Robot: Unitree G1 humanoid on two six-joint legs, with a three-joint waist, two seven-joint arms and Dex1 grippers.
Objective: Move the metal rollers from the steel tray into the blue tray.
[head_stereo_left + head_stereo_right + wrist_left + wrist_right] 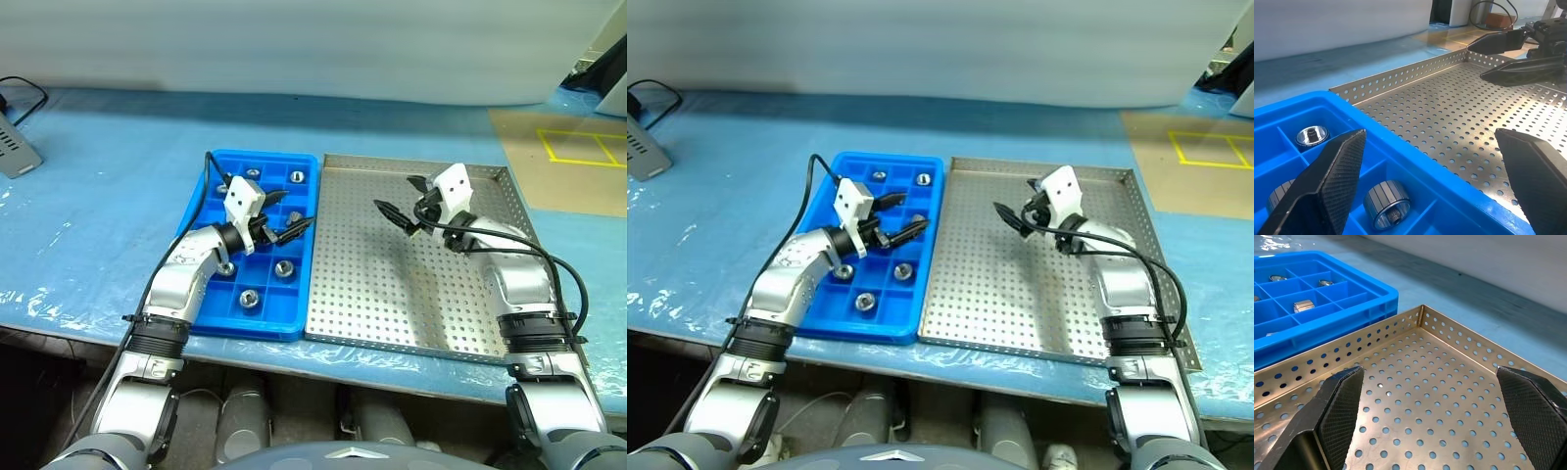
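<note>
Blue-sheeted bench (118, 176) carries the task's things: the metal rollers (249, 297) sit in compartments of the blue tray (299, 323), and the steel tray (411, 338) beside it shows only bare perforated floor, so the move looks finished. Left gripper (290, 213) hovers over the blue tray and right gripper (400, 199) over the steel one, fingers apart, holding nothing.
</note>
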